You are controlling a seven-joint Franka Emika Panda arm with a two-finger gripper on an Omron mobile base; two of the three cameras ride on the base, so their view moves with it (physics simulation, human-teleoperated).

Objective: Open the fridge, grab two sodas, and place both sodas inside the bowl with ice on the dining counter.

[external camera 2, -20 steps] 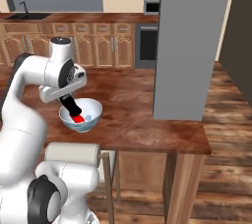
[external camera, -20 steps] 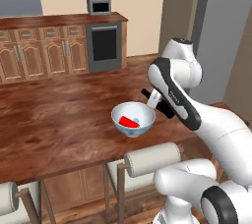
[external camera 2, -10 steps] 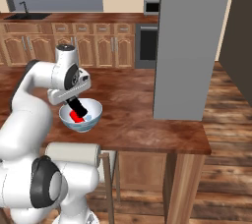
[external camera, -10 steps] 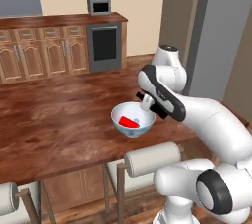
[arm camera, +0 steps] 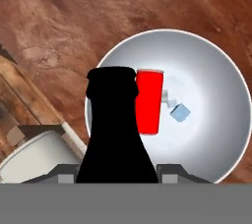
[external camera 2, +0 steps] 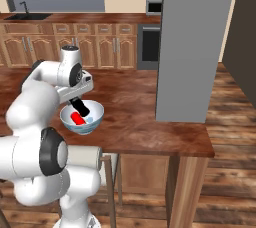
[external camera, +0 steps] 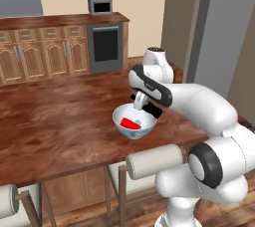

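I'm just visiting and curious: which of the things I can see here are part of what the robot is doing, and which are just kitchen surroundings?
Part of the job:
- black cola bottle, held in the hand
- red can, lying in the bowl
- bowl with ice
- dining counter
- fridge

Just surroundings:
- wall oven
- wood cabinets
- stools

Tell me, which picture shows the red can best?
The hand view: the red can lies in the bowl beside ice, seen from directly above. The left base view shows it small; in the right base view it shows just beside the black bottle.
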